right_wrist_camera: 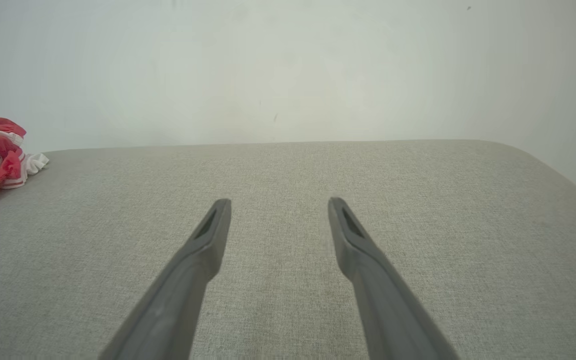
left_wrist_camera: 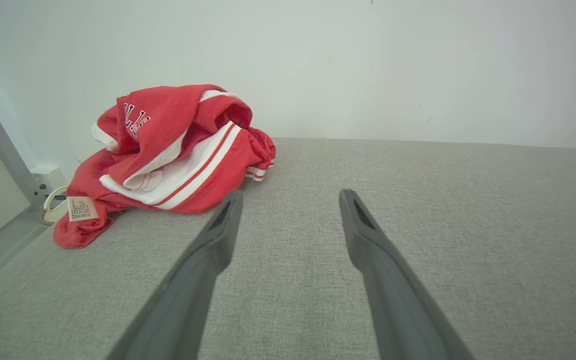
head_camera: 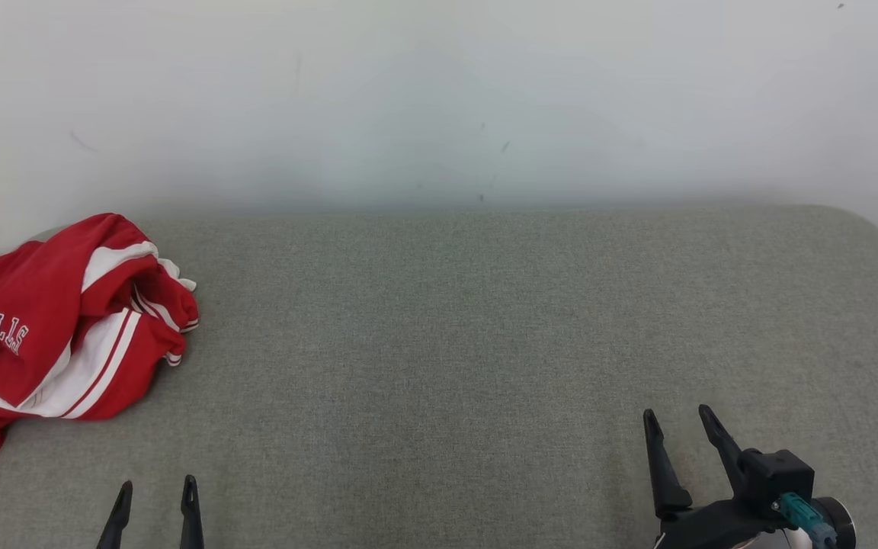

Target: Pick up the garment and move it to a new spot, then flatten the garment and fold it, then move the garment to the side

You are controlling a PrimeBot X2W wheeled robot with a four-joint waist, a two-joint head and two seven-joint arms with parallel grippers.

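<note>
Garment: the head view's left border cuts my red garment (head_camera: 65, 335); its far side goes unseen.
Letters: the white letters (head_camera: 11, 329) run into a fold, so I cannot read the word.
Label: the print on the sewn-in label (left_wrist_camera: 81, 208) is too small to read.
Near side: the head view's bottom border cuts my left pincer (head_camera: 158, 482) just below the fingertips, and my right pincer (head_camera: 676, 412) at the wrist.
Cord: a white cord (left_wrist_camera: 53, 200) past the desk (left_wrist_camera: 468, 210) is half hidden by the garment.
</note>
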